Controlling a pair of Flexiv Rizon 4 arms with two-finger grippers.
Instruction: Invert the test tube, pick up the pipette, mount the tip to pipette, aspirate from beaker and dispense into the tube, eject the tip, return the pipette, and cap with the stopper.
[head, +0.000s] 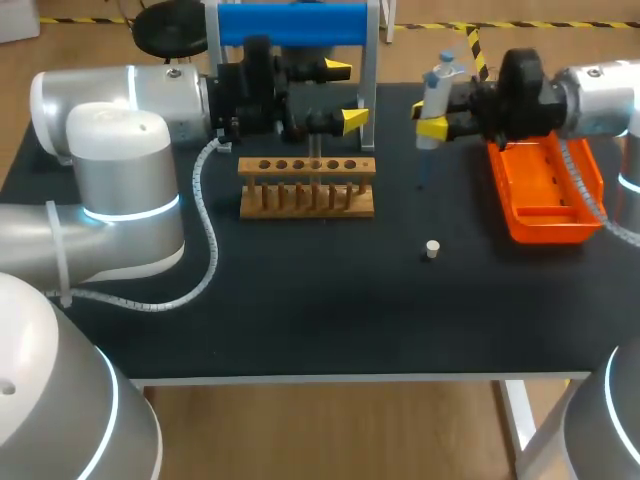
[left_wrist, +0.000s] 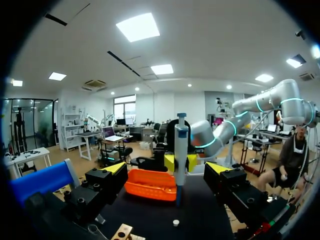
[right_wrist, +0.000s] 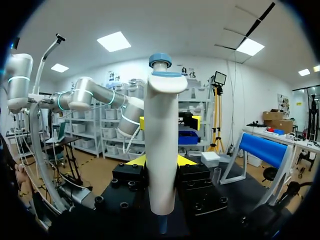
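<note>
In the head view my right gripper (head: 428, 118) is shut on the body of a white pipette (head: 437, 85) with a blue top. It holds the pipette upright above the table, right of the wooden tube rack (head: 307, 186), with the thin lower end pointing down. The right wrist view shows the pipette (right_wrist: 162, 150) clamped between my right gripper's (right_wrist: 161, 161) yellow tips. My left gripper (head: 344, 96) hangs open behind the rack with nothing in it. A clear glass tube (right_wrist: 216, 175) stands upright ahead. The white stopper (head: 432, 249) lies on the mat.
An orange bin (head: 545, 190) sits at the right, under my right arm. A blue roll on a white stand (head: 292, 24) rises at the back behind my left gripper. In the left wrist view the orange bin (left_wrist: 151, 184) lies behind the pipette (left_wrist: 181, 150).
</note>
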